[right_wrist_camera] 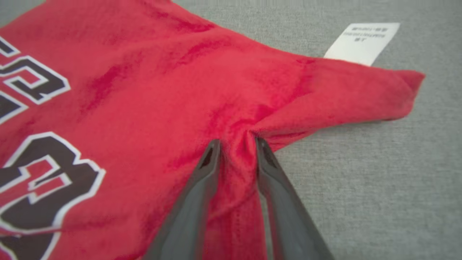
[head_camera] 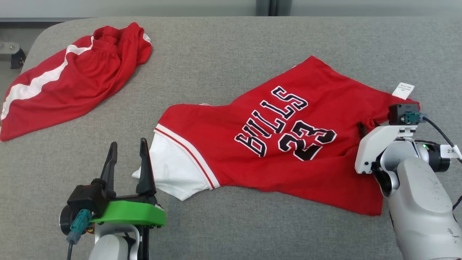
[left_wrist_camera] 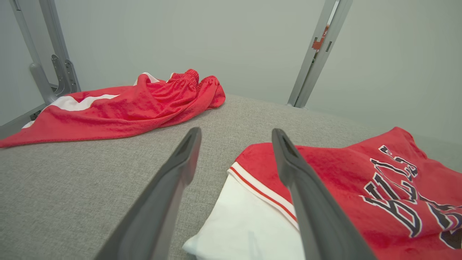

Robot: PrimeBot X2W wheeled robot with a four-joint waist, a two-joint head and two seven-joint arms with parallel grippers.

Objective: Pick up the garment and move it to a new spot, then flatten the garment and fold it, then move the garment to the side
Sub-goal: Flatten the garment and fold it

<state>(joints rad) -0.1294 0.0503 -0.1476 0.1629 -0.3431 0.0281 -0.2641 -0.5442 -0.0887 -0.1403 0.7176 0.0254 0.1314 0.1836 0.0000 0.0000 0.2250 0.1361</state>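
Right wrist view: the jersey (right_wrist_camera: 144, 90) lies flat on the grey padded surface (right_wrist_camera: 379, 180). The right gripper (right_wrist_camera: 234, 142) is at the jersey's edge, just short of the pointed corner. Its fingers stand narrow, with a raised ridge of red cloth pinched between the tips. Both tips touch the cloth, and creases fan out from the pinch.

Head view: the jersey sits right of centre on the surface, running diagonally from near left to far right. Its white sleeve (head_camera: 173, 169) is at the near-left end. The left gripper (head_camera: 128, 144) stands with jaws spread wide, holding nothing. Its right finger is at the sleeve's edge; whether it touches the cloth cannot be told. In the left wrist view, grey surface and a strip of the white sleeve show between those fingers.

Count:
- Garments: two. One is the jersey. The other is a pair of red shorts (head_camera: 72, 83) with a white stripe, crumpled at the far left, well apart from the jersey.
- Grippers: two.
- White tags on the jersey: one.

Writing:
- The jersey front reads "BULLS" above "23", in black letters outlined in white.
- The white tag (right_wrist_camera: 361, 41) sticks out at the jersey's far corner. Its print is too small to read.
- A small white cable label (head_camera: 450, 151) on the right arm starts with "2"; the rest is unclear.
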